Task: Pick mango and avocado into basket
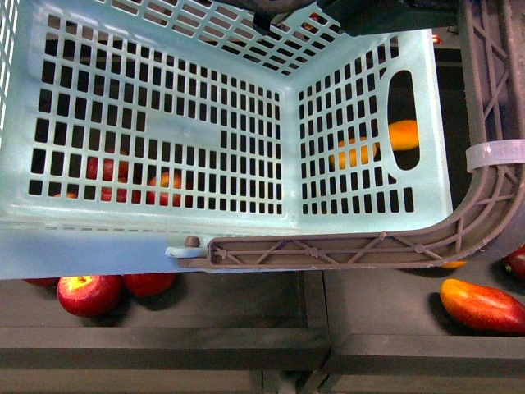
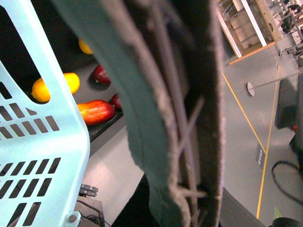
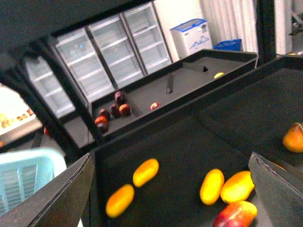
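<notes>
The teal basket (image 1: 164, 123) fills the front view, tilted, with nothing lying inside it. Its brown-grey handle (image 1: 328, 250) carries a white zip tie (image 1: 494, 154). My left gripper (image 2: 175, 142) is shut on the basket's handle (image 2: 184, 109), which shows close and blurred, with the basket's wall (image 2: 42, 142) beside it. My right gripper (image 3: 170, 189) hangs open above a dark shelf with several yellow-orange mangoes, among them a mango (image 3: 146, 171) and another mango (image 3: 211, 186). One mango (image 1: 402, 135) shows through the basket's hand slot. The avocado is out of view.
Red apples (image 1: 89, 294) and a red-and-yellow mango (image 1: 482, 305) lie on the shelf below the basket. A blushed mango (image 3: 235, 215) lies beside the yellow ones, with a pear-like fruit (image 3: 293, 137) further off. The dark shelf divider (image 3: 156, 127) separates a bin of dark red fruit (image 3: 113, 111).
</notes>
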